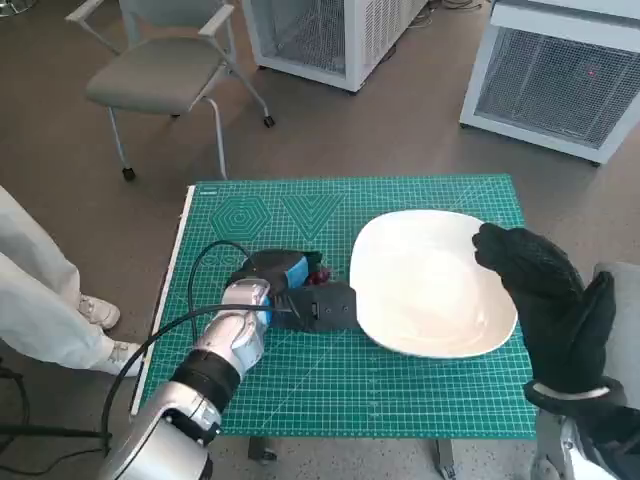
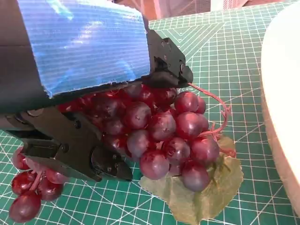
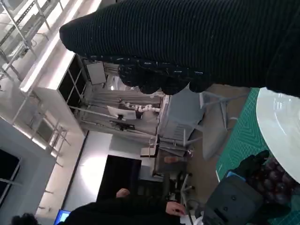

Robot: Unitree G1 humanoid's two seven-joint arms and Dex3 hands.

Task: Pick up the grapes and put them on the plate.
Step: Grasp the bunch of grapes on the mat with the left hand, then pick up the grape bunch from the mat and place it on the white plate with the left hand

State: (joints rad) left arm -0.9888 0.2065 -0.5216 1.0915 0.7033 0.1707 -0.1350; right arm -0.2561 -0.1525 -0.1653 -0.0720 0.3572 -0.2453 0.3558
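Left hand (image 2: pixel 89 93) fingers close around the grapes (image 2: pixel 164 136), just beside the plate (image 1: pixel 430 285) rim.

grey chair (image 1: pixel 160 70), white cabinets (image 1: pixel 560 80), brown floor (image 1: pixel 60 170).

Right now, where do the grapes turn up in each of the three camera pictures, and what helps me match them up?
Head view: the grapes barely peek out, dark red, beside the left hand, left of the plate.
Left wrist view: the bunch fills the middle, under the hand's fingers, on the green mat.
Right wrist view: a dark cluster in the lower right corner.
Shared landmark: the white plate's rim lies next to the grapes in all three.
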